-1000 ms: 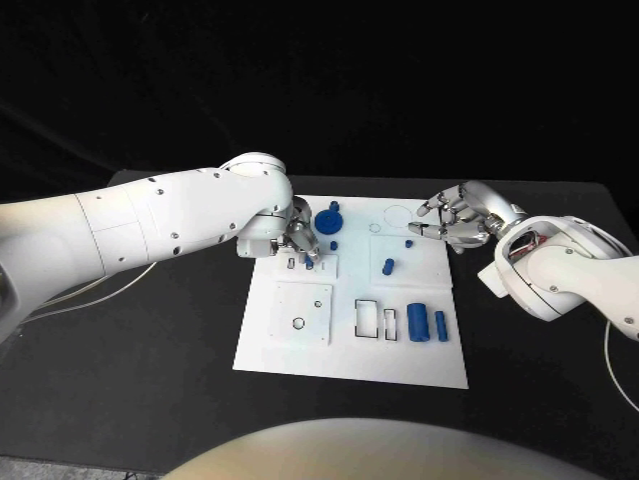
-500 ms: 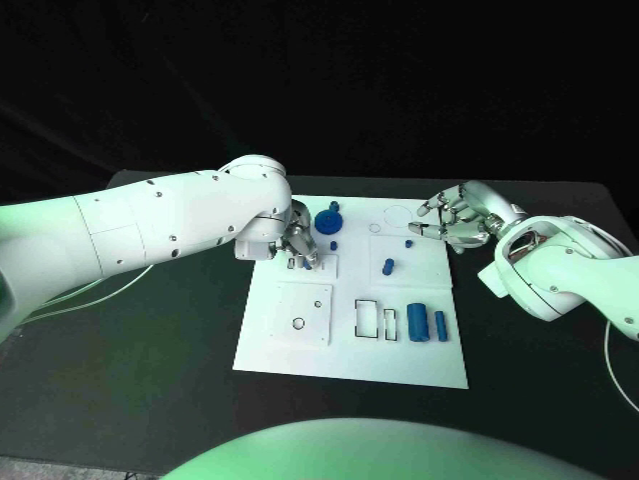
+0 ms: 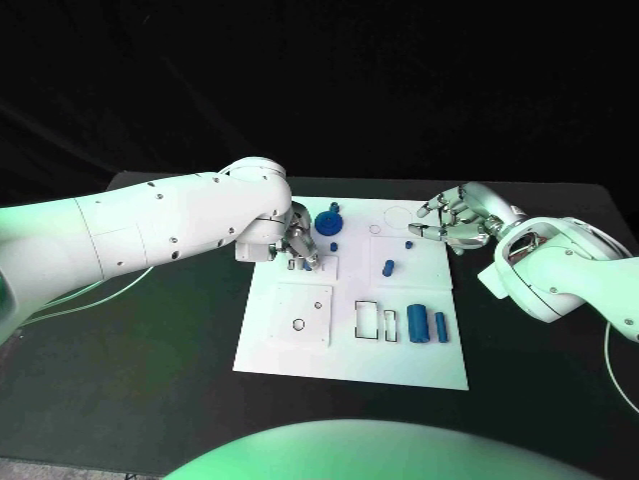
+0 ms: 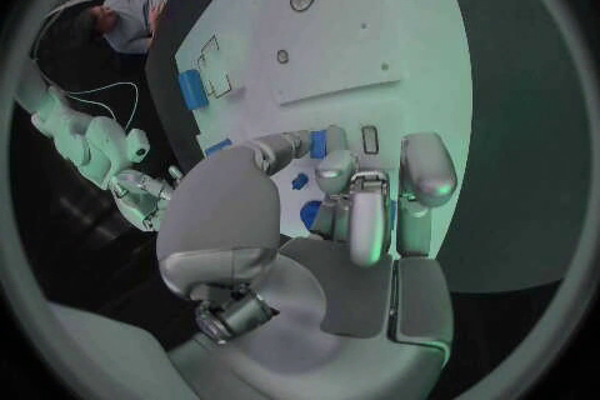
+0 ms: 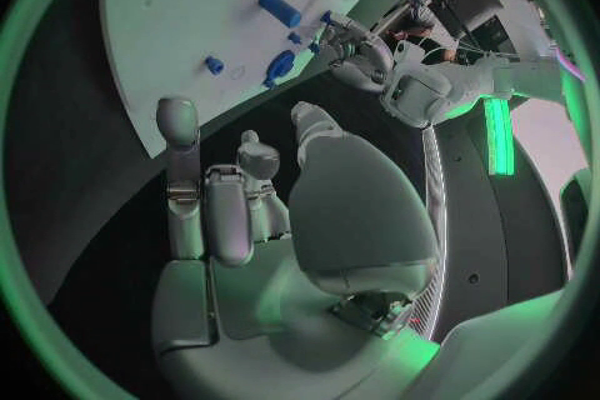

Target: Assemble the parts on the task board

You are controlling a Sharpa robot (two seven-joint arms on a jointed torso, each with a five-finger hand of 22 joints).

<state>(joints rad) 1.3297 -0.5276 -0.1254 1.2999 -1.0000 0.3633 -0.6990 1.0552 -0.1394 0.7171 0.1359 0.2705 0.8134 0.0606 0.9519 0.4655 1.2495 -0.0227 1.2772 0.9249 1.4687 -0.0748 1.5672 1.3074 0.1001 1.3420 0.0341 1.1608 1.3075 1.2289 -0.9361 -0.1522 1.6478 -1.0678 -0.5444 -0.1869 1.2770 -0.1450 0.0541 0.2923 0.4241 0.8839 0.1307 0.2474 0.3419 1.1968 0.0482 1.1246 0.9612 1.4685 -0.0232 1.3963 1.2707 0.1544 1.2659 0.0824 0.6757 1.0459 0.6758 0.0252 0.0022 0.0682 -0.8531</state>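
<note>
Fingers [image 4: 335, 172] of the left hand [image 3: 293, 240] pinched a small blue part [image 4: 319, 142], tip down on the task board [image 3: 351, 352] just beside a small slot [image 4: 369, 139]. Nothing had shifted over the last second, so insertion seemed unfinished. Farther off, the right hand [image 3: 455, 220] hovered at the board's edge above the counter [image 3: 146, 380], loosely curled, holding nothing.

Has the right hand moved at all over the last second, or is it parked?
No. The right hand hovers at the task board's far right edge, in the same place against that edge as a second ago, fingers apart and holding nothing.
</note>
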